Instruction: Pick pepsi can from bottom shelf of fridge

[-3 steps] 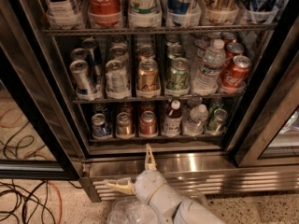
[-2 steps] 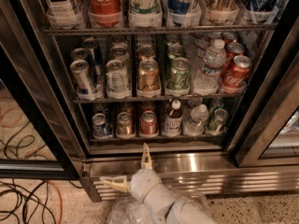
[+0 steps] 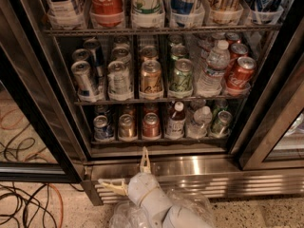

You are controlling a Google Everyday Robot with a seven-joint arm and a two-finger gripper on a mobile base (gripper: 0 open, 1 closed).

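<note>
The fridge (image 3: 28,94) stands open in front of me, with black door frames and a ribbed steel base (image 3: 199,175). On the bottom shelf (image 3: 156,140) the pepsi can (image 3: 101,128) is the short blue can at the far left, next to a bronze-gold can (image 3: 127,127) and a red can (image 3: 151,125). My gripper (image 3: 127,173) is low at the steel base, below the shelf and a little right of the pepsi can. It is open and empty: one finger points up, the other points left.
Bottles (image 3: 176,121) and a green can (image 3: 220,122) fill the right of the bottom shelf. The rack above holds taller cans (image 3: 151,79). A glass door frame (image 3: 266,127) stands at the right. Cables (image 3: 23,208) lie on the floor at the left.
My gripper and arm have drifted slightly left and down along the steel base. The cans have not moved.
</note>
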